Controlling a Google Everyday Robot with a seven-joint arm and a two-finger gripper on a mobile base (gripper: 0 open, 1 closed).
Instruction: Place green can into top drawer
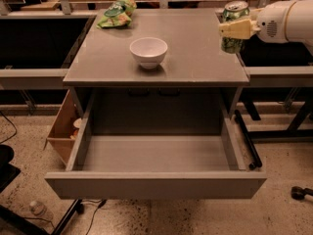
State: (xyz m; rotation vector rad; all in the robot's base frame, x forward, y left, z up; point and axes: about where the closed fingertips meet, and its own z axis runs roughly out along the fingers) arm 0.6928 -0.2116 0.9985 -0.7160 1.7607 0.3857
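Observation:
The green can (233, 42), with white markings and a silver top, is upright at the right rear edge of the grey table (195, 62). My gripper (236, 29) reaches in from the right. Its yellowish finger (238, 29) lies across the can's front, and it is shut on the can. I cannot tell whether the can's base touches the table. The top drawer (156, 186) is pulled fully open below the tabletop and holds nothing. It lies well below and to the left of the can.
A white bowl (148, 51) sits mid-table and a green snack bag (116, 12) at the back left. A cardboard box (62, 131) stands left of the drawer. A plastic bottle (39, 210) lies on the floor. Low dark benches flank the table.

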